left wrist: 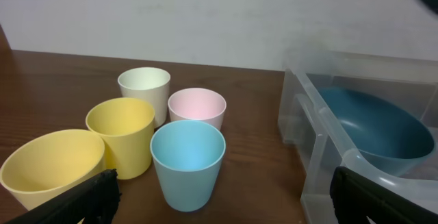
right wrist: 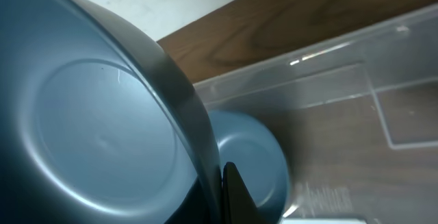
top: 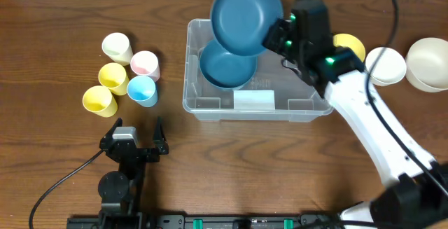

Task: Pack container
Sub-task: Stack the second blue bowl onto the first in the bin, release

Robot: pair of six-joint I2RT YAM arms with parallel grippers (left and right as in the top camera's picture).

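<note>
The right gripper (top: 275, 36) clamps the rim of a dark blue bowl (top: 245, 13) and holds it tilted on edge over the far side of the container (top: 210, 110), a clear plastic bin at the middle of the wooden table (top: 56, 19). The gripper hangs just above the bin's far right corner, and the held bowl overlaps the far rim. In the right wrist view the bowl fills the left of the frame, with 2 black fingers (right wrist: 236, 196) pressed at its edge and the bin's clear walls lying below. A second blue bowl (top: 225, 68) rests upright in the left half of the container. The left gripper (top: 134, 136) sits well apart from the bin, low near the table's front edge and to the bin's left, with its jaws spread wide and nothing between them. 5 cups cluster left of the container: a cream cup (top: 117, 47), a pink cup (top: 145, 63), a light blue cup (top: 142, 89) and 2 yellow cups (top: 112, 77). To the right, partly behind the arm, stand a yellow bowl (top: 350, 45), a white bowl (top: 387, 66) and a cream bowl (top: 428, 63).
</note>
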